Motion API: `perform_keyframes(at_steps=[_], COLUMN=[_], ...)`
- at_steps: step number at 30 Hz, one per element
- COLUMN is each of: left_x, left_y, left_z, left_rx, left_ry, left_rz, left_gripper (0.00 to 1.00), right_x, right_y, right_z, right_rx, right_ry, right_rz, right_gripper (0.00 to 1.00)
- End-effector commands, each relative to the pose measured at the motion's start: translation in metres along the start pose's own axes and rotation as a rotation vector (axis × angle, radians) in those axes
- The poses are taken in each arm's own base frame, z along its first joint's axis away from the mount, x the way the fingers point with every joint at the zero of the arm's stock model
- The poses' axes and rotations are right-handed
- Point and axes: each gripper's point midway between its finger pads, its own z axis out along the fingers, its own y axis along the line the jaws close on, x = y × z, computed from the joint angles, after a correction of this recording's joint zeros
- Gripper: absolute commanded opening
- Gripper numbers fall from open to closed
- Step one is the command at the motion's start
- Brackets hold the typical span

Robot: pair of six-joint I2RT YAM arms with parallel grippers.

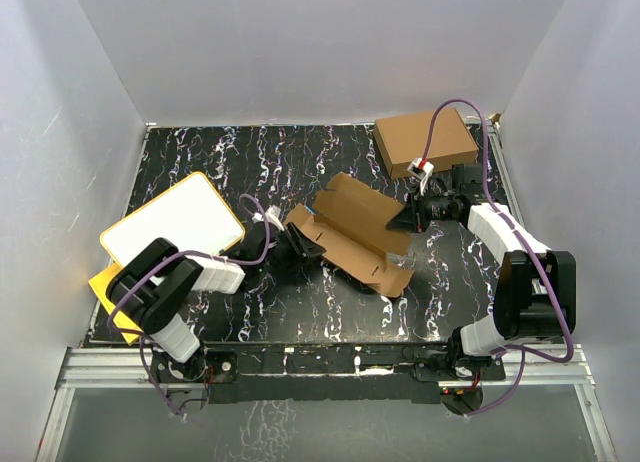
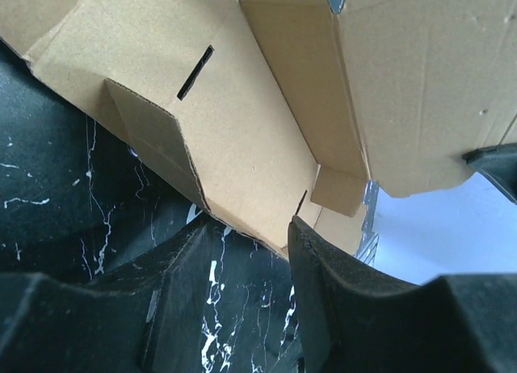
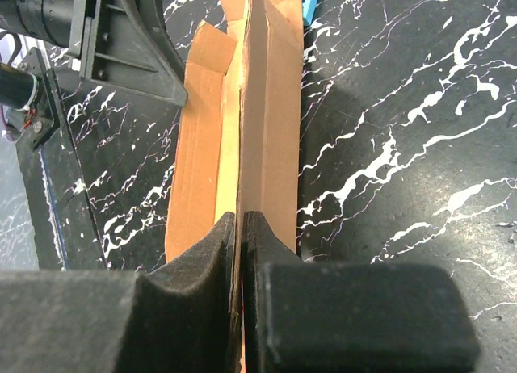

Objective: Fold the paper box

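right gripper (image 3: 241, 220) pinched shut on paper box (image 1: 355, 232) wall; left gripper (image 2: 246, 232) half open, empty; cardboard looks light, creases easily, grip near folds

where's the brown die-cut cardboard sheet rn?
Top view, table centre: brown die-cut cardboard sheet, its right end pinched in the right fingers, left fingers at its left end.

Open paper box between two arms on a black table.
The paper box (image 1: 352, 232) lies mid-table (image 1: 300, 307). The left jaws reach its left end, the right jaws its raised right flap. A bigger brown box (image 1: 425, 142) sits far right, a white board (image 1: 172, 222) left.
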Motion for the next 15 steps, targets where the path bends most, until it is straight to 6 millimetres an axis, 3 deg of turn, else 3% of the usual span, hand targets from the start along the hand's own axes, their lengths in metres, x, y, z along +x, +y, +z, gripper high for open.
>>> perform_keyframes(at_steps=[1, 11, 15], left_x=[-0.011, -0.016, -0.013], left_y=[-0.013, -0.014, -0.018], left_z=[0.009, 0.019, 0.013], left_rx=[0.007, -0.036, -0.011], left_ry=[-0.033, -0.027, -0.012], left_rz=[-0.002, -0.028, 0.026], left_gripper=[0.40, 0.36, 0.39], right_x=[-0.003, 0.002, -0.004], right_y=[0.007, 0.019, 0.018], right_z=[0.004, 0.013, 0.010], right_rx=[-0.051, -0.107, -0.084], right_ry=[-0.016, 0.014, 0.009], right_rz=[-0.044, -0.058, -0.080], right_gripper=[0.08, 0.08, 0.08])
